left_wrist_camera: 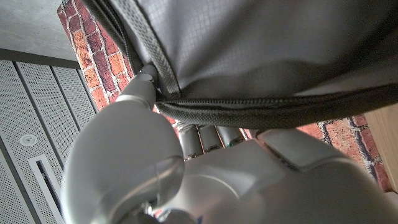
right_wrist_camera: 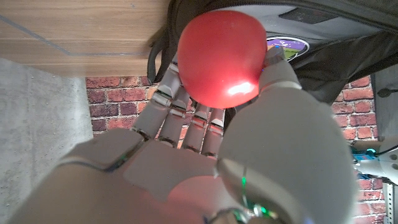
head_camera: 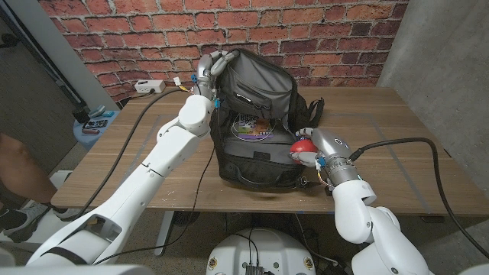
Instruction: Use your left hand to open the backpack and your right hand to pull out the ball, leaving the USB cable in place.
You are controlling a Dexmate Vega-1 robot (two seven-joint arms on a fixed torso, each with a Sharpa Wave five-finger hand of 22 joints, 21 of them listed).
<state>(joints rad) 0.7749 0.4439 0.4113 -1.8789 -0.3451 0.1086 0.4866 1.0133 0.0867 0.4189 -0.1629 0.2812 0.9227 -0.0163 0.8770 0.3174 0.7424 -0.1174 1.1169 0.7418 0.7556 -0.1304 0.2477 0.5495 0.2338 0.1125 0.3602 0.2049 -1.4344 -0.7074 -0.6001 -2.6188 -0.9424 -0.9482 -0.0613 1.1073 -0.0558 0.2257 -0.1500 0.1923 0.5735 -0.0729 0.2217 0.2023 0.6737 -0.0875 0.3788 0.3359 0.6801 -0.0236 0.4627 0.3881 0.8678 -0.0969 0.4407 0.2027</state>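
Note:
A black backpack [head_camera: 260, 122] lies on the wooden table [head_camera: 405, 145] with its grey-lined flap lifted. My left hand [head_camera: 208, 74] grips the flap's top edge at the back left; in the left wrist view the fingers [left_wrist_camera: 146, 84] curl over the zipper rim [left_wrist_camera: 261, 112]. My right hand [head_camera: 315, 149] holds a red ball [head_camera: 302, 147] at the bag's right edge, just outside the opening. The right wrist view shows the ball [right_wrist_camera: 221, 56] between thumb and fingers [right_wrist_camera: 180, 112]. Inside the bag lies a printed packet. I cannot make out a USB cable.
A white power strip [head_camera: 149, 86] lies at the table's back left, with a cable running from it. A small side table with items [head_camera: 95, 122] stands left of the table. A person's leg [head_camera: 15, 164] shows at the left edge. A brick wall stands behind.

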